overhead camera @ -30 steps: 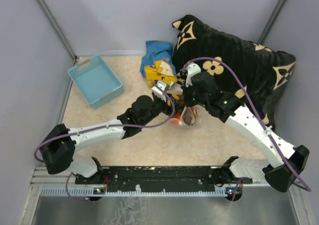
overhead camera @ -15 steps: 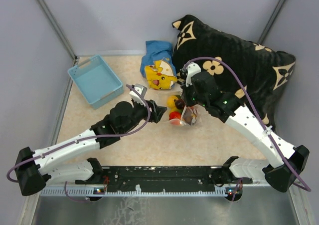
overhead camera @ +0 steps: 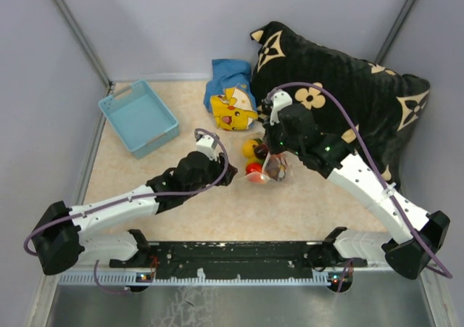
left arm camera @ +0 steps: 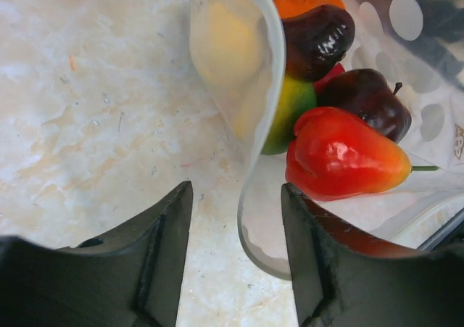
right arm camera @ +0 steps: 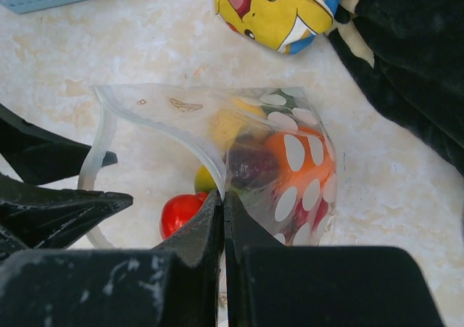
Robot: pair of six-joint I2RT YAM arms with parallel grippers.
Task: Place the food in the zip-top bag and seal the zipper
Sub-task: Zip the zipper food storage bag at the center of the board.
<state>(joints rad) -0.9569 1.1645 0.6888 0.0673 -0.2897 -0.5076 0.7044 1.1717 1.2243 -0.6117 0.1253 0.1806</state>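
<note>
Beige marbled tabletop (overhead camera: 217, 211) enclosed by pale grey walls (overhead camera: 181, 22), seen from overhead. Centre of frame: a clear, thin plastic zip-top bag (overhead camera: 275, 169) with whitish oval spots lies on the tabletop and holds small round toy fruits (overhead camera: 251, 169). The right gripper (overhead camera: 270, 155) reaches in from the lower right. In the right wrist view its fingers (right arm camera: 181, 269) are pressed together with the bag's upper mouth edge pinched between them, and that edge is lifted off the surface. The whitish zipper strip (right arm camera: 88, 164) curves around a mouth that gapes toward the left of frame, unsealed. The left gripper (overhead camera: 229, 172) comes from the lower left and sits just beside the mouth, jaws about half open and holding nothing. In the left wrist view the bag's curved rim passes through the gap between its fingers (left arm camera: 163, 254); whether it touches either one cannot be told. Visible inside the bag are a red pear-shaped fruit (left arm camera: 341, 156), two dark purple fruits (left arm camera: 362, 102), an orange fruit (left arm camera: 304, 1), a green-yellow fruit (left arm camera: 286, 117) and a yellow fruit (left arm camera: 228, 40) blurred behind the plastic wall. Upper left: a light blue plastic basket (overhead camera: 138, 117). Upper centre: a yellow cartoon plush (overhead camera: 233, 109) against a blue cloth (overhead camera: 228, 73). Upper right: a large black cushion (overhead camera: 348, 88) with tan flower motifs.
</note>
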